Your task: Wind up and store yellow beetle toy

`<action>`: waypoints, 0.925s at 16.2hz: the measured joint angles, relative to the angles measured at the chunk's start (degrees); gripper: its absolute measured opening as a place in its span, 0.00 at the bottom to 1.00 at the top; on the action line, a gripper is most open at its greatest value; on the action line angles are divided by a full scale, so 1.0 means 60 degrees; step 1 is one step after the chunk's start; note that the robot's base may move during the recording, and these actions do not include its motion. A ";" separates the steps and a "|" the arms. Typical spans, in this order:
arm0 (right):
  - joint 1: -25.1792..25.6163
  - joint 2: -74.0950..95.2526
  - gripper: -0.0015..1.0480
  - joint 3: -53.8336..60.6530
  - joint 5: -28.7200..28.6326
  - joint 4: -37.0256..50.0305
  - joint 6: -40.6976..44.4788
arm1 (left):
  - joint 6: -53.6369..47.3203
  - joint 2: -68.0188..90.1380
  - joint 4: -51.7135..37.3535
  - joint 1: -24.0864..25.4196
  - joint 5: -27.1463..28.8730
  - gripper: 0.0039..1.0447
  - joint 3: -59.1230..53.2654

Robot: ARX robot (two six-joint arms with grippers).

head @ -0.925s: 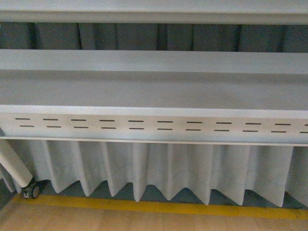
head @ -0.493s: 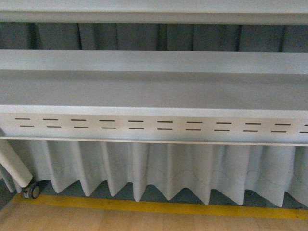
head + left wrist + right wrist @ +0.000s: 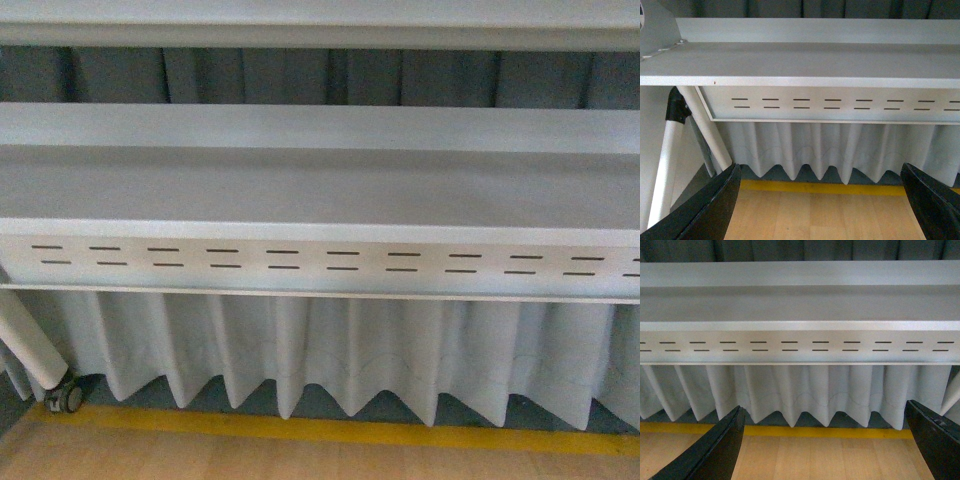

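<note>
One white tubular leg [image 3: 25, 340] on one small dark caster [image 3: 68, 397] stands far left. The grey metal surface [image 3: 320, 190] has a front panel [image 3: 320, 262] with two rows of slots, above one pleated white skirt [image 3: 350, 350] and one yellow floor line [image 3: 320, 430]. The left gripper [image 3: 820, 170] and the right gripper [image 3: 825, 407] both gape wide, holding nothing. The yellow beetle toy shows in no view.

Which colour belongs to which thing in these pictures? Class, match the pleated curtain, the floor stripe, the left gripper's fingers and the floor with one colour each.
Things:
1. pleated curtain
2. floor stripe
3. left gripper fingers
4. floor

Colours:
A. black
B. light wood
C. white
D. yellow

Pairs: 1-C, 2-D, 3-A, 4-B
</note>
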State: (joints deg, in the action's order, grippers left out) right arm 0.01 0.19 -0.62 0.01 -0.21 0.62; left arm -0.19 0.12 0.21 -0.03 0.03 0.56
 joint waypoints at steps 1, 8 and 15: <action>0.0000 0.0000 0.94 0.0000 0.0000 0.0000 0.0000 | 0.0000 0.0000 0.0000 0.0000 0.0000 0.94 0.0000; 0.0000 0.0000 0.94 0.0000 0.0000 0.0000 0.0000 | 0.0000 -0.0004 0.0000 0.0000 0.0000 0.94 0.0000; 0.0000 0.0000 0.94 0.0000 0.0000 0.0000 0.0000 | 0.0000 -0.0004 0.0000 0.0000 0.0000 0.94 0.0000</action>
State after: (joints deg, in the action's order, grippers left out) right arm 0.01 0.19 -0.62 0.01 -0.21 0.62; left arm -0.19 0.10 0.21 -0.03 0.03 0.56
